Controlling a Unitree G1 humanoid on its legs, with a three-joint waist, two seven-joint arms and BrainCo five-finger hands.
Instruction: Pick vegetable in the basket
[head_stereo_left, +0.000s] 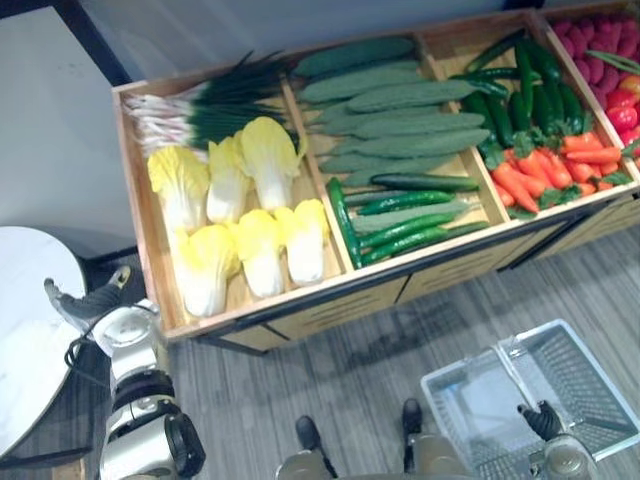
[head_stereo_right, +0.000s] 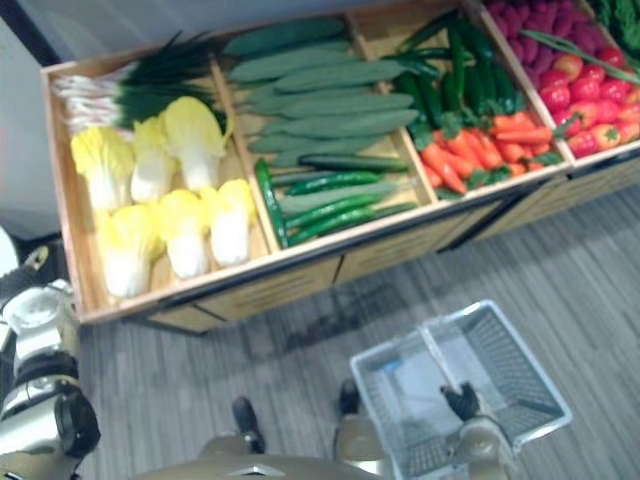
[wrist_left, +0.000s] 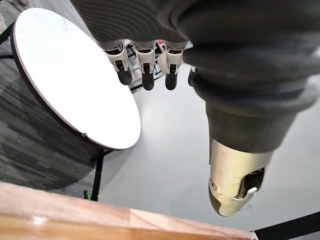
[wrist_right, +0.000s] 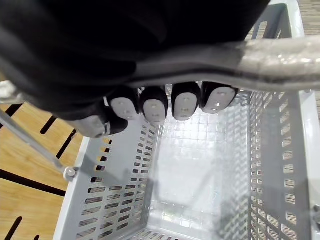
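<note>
Grey floor (head_stereo_left: 330, 385), vegetable stand (head_stereo_left: 335, 308), right hand (head_stereo_left: 543, 421) gripping basket (head_stereo_left: 585, 380)

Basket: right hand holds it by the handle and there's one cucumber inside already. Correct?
No cucumber inside: the right wrist view shows the basket with a bare bottom. The rest holds: the right hand has its fingers curled round the handle. The cucumbers lie in the stand.
</note>
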